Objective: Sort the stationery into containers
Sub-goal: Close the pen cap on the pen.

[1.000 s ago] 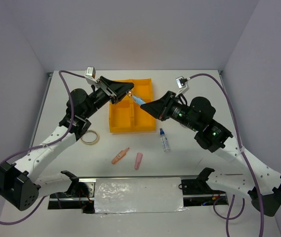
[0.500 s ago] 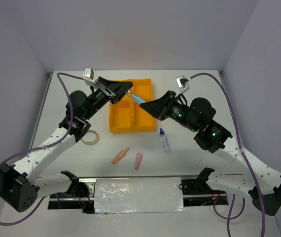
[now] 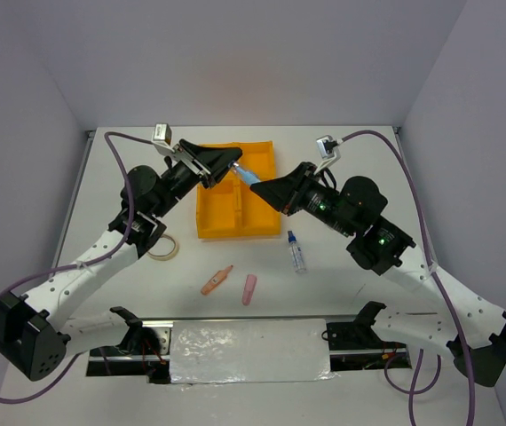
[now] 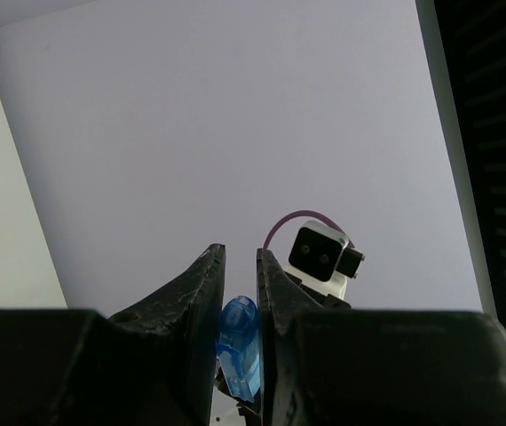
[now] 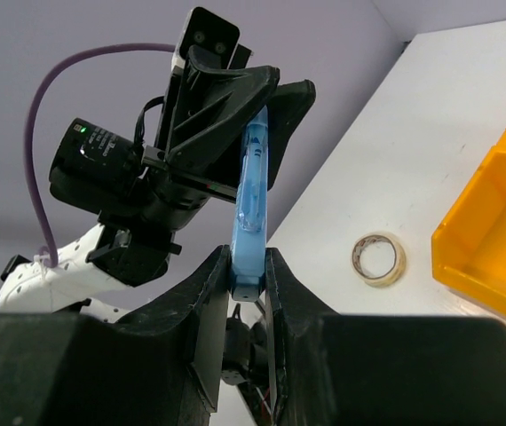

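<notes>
A robotics lab test cell: a plain white tabletop point(image 3: 368, 160) boxed in by bare pale lilac-grey walls point(image 3: 253, 62), with a black-and-white robot arm point(image 3: 75, 271) bolted near its near left corner, another point(image 3: 462, 302) near its right, trailing purple cables point(image 3: 368, 135), and crinkled silver foil sheeting point(image 3: 249, 351) between them.

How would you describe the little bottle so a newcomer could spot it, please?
Find the big orange-yellow tray. Just off its near right corner lies the bottle. Unlike the two pink sticks nearby, it is clear with a blue cap.
</notes>
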Robot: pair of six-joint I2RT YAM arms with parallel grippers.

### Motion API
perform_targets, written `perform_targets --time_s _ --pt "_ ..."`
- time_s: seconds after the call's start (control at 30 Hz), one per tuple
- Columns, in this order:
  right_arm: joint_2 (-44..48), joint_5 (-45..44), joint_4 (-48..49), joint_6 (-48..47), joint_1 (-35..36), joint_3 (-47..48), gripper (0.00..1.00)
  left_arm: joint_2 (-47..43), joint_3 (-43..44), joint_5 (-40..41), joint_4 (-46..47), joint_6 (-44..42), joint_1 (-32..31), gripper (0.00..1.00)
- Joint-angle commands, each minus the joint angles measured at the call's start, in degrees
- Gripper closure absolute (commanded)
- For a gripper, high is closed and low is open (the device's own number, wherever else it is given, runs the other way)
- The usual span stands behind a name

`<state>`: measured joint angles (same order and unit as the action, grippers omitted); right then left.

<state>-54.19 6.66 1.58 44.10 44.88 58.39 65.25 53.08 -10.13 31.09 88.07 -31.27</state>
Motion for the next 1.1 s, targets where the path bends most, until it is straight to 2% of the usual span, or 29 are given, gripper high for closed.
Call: perform_targets --time_s 0.0,0.47,1.07 --pt "0.23 -0.94 9.05 -1.82 0.73 2.96 1.00 -0.21 0.01 -1.82 -3.32 -4.14 -1.17 1.00" --pt "-0.38 -0.50 9.58 -1.21 0.82 2.87 1.00 0.31 0.01 -1.73 -3.05 -3.96 -1.87 1.00" --pt "-7.33 1.43 10.02 -3.05 0.73 10.07 1.00 -0.39 2.03 -1.12 -6.83 -10.37 -5.47 1.00"
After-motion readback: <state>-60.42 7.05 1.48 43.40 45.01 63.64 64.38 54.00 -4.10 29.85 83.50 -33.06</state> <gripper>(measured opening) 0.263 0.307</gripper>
